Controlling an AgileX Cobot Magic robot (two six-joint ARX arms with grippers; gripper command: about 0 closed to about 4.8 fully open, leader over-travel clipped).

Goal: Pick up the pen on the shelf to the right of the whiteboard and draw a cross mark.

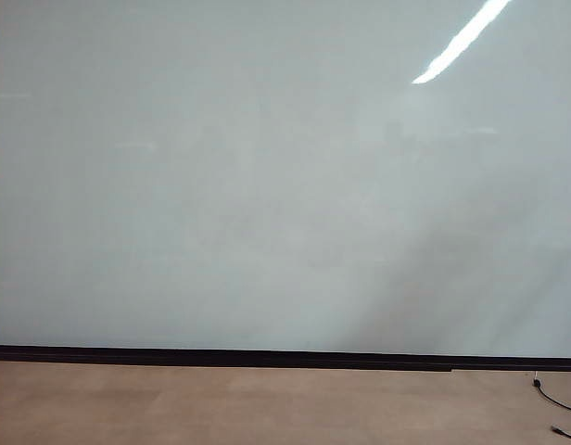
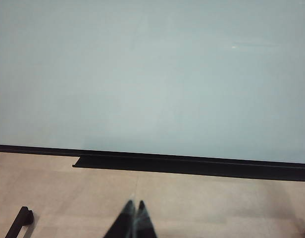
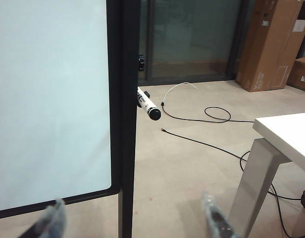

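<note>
The whiteboard (image 1: pixel 267 185) fills almost the whole exterior view, with one black strip along its lower edge and a wooden floor (image 1: pixel 221 408) below it. One bright streak of light reflects at about 1 o'clock on the board. At 5 o'clock, two short pieces of black cable (image 1: pixel 554 400) lie on the floor. No arm shows in this view.

In the right wrist view the board's black frame post (image 3: pixel 124 114) stands in the middle. One pen (image 3: pixel 148 105), white with a black end, sticks out from behind this post; its back part is hidden. Beyond it lie one white cable (image 3: pixel 179 87) and some black cables (image 3: pixel 217 115); I cannot count them exactly. One white table (image 3: pixel 286 131) and two cardboard boxes (image 3: pixel 266 44) are cut off by the edge. The right gripper (image 3: pixel 132 223) is low and blurred, its two fingers (image 3: pixel 49 220) spread wide apart, holding nothing, well apart from the pen.

The left gripper (image 2: pixel 133 213) points toward the board's base, its tips together, holding nothing. One black object (image 2: pixel 20 221) near it is unclear.
</note>
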